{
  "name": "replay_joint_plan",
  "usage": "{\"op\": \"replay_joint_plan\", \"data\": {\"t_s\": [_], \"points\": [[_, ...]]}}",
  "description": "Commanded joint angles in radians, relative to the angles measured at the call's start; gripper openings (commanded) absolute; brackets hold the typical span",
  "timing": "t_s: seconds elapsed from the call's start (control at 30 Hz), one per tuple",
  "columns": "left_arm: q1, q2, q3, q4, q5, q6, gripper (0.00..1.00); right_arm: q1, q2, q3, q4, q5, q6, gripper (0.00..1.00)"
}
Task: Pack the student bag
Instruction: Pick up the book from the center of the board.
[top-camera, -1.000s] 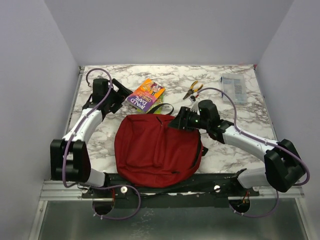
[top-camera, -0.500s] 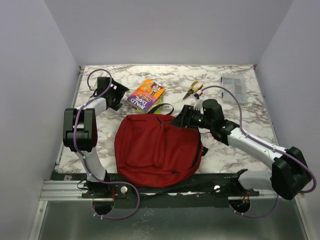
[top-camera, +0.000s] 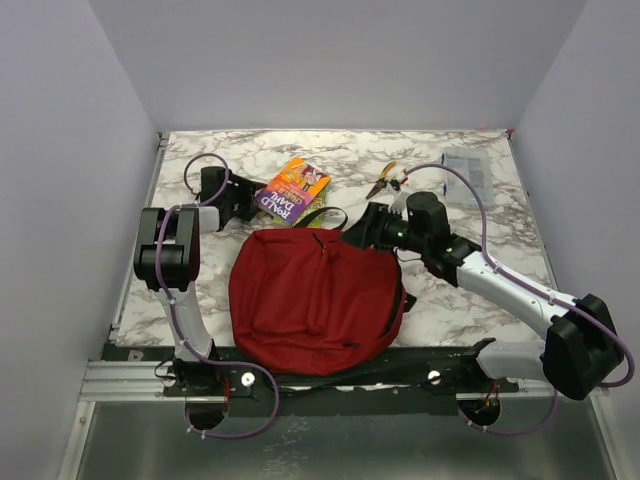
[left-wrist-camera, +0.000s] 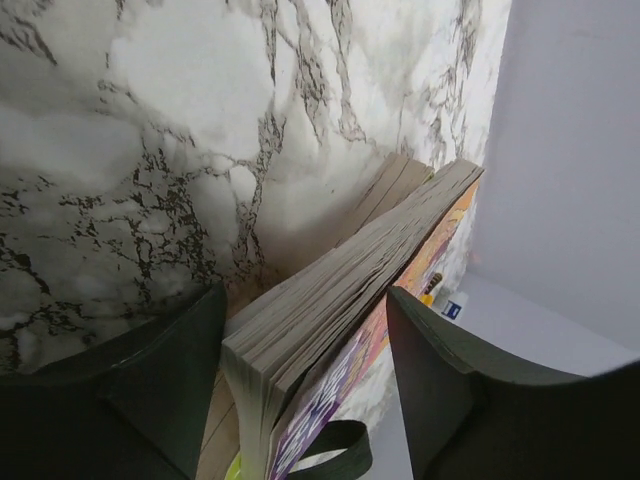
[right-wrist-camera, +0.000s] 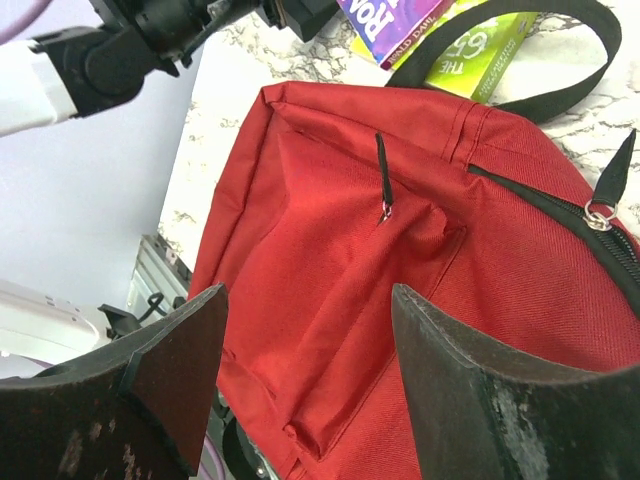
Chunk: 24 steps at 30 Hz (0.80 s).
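Overhead view: the student bag (top-camera: 315, 300), a dark red backpack, lies flat on the marble table (top-camera: 450, 300). The right gripper (top-camera: 362, 232) hovers at the bag's far right corner, its fingers beside the black top handle (top-camera: 325, 213). A Roald Dahl paperback (top-camera: 292, 188) lies just ahead of the left gripper (top-camera: 243, 196), outside the bag. Yellow-handled pliers (top-camera: 385, 180) and a clear plastic box (top-camera: 465, 172) sit beyond the right fingers, well apart from the bag.

Left wrist view: the left fingers (left-wrist-camera: 150, 390) stand one on each side of the paperback's page edge, with the book between them. Both are close against it, but you cannot tell whether they are pressing on it.

Right wrist view: the right fingers (right-wrist-camera: 170, 370) are spread apart with nothing between them. Red bag fabric lies beneath them, and a small zipper pull (right-wrist-camera: 383, 185) lies just past the tips. The main zipper (right-wrist-camera: 545, 215), off to their right, looks closed.

Your packing appears barely begun. Nothing shows inside the bag, which seems yet to be opened, and the paperback has yet to go in.
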Motion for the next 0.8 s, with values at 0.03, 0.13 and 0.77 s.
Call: {"op": "replay_joint_plan", "data": {"t_s": [0.03, 0.13, 0.77], "points": [[-0.013, 0.004, -0.084, 0.212, 0.044, -0.071, 0.57, -0.008, -0.006, 0.036, -0.024, 0.027, -0.015, 0.7], [-0.014, -0.023, -0.101, 0.234, 0.041, -0.06, 0.44, -0.006, -0.009, 0.039, -0.028, 0.02, -0.013, 0.7], [-0.058, -0.382, -0.164, 0.28, 0.284, -0.138, 0.0, -0.04, 0.02, -0.052, 0.206, -0.043, 0.393, 0.77]]}}
